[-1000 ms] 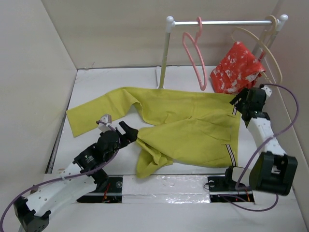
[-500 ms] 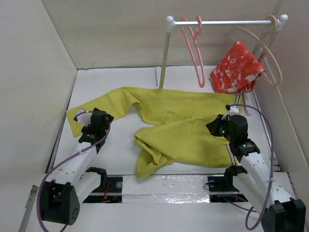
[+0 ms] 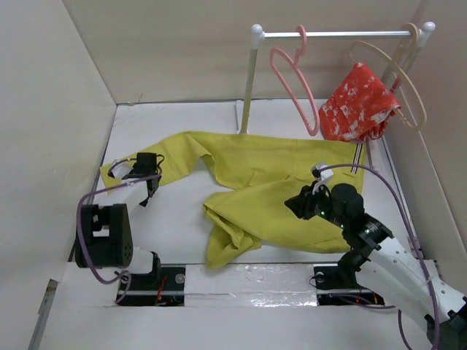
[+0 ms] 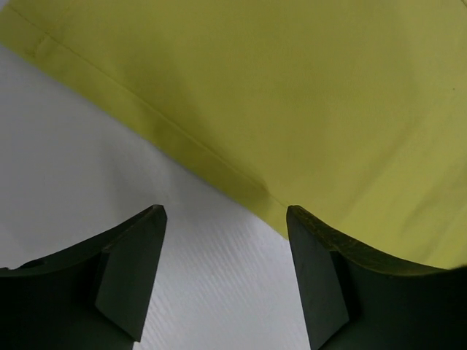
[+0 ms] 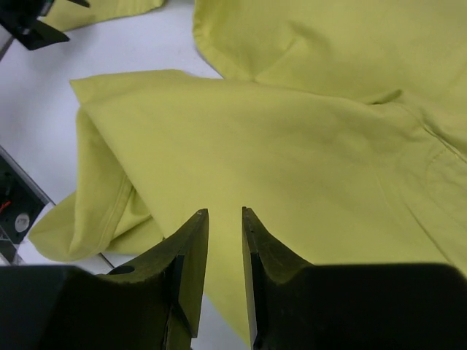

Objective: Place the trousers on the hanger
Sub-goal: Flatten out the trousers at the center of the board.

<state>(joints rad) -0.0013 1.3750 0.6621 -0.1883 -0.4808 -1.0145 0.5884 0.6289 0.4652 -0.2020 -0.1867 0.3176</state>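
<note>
The mustard-yellow trousers lie spread flat on the white table, one leg reaching far left and the near leg bunched into a fold. The pink hanger hangs by its hook on the rail at the back. My left gripper is low over the table at the left leg's end. In the left wrist view it is open, with bare table between its fingers and the leg's hem just ahead. My right gripper hovers over the trousers' middle. Its jaws stand a narrow gap apart, holding nothing.
A red white-patterned garment hangs on a beige hanger at the rail's right end. The rail stands on a white post at the back. Beige walls close in on the left and right.
My left arm has drawn back and left from the bunched fold to the leg's end. My right arm has moved from the waistband to the trousers' middle, jaws narrower. The pink hanger has swung.
</note>
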